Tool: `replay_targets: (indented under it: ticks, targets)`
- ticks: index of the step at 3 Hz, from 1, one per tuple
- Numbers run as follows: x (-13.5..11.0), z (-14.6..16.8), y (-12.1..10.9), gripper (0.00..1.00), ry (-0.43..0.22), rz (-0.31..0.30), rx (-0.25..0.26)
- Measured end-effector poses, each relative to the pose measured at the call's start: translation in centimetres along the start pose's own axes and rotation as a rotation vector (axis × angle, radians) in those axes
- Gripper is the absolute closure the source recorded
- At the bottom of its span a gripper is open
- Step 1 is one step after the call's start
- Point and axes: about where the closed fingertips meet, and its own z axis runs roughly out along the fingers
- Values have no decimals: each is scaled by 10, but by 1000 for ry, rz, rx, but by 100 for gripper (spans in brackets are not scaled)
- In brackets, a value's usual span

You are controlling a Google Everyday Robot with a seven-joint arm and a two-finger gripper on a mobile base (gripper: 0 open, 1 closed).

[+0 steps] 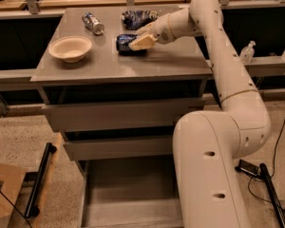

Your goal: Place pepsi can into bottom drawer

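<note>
The pepsi can (124,42) is dark blue and lies on its side on the grey cabinet top (109,65), near the middle. My gripper (141,41) reaches in from the right, low over the top, and covers the can's right end. The can rests on the surface. The bottom drawer (128,194) is pulled open below, at the foot of the cabinet, and its tray looks bare. My arm's large white body hides the drawer's right part.
A slim silver can (93,23) lies at the back left of the top. A blue and white snack bag (137,17) lies behind the pepsi can. A beige bowl (70,48) stands at the left. Two closed drawers (118,115) sit above the open one.
</note>
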Motion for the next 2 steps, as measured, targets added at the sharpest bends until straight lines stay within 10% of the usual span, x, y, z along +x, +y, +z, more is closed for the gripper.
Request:
replay_targets:
  ticks: [2]
  targets:
    - [1, -46, 36, 100, 29, -48, -72]
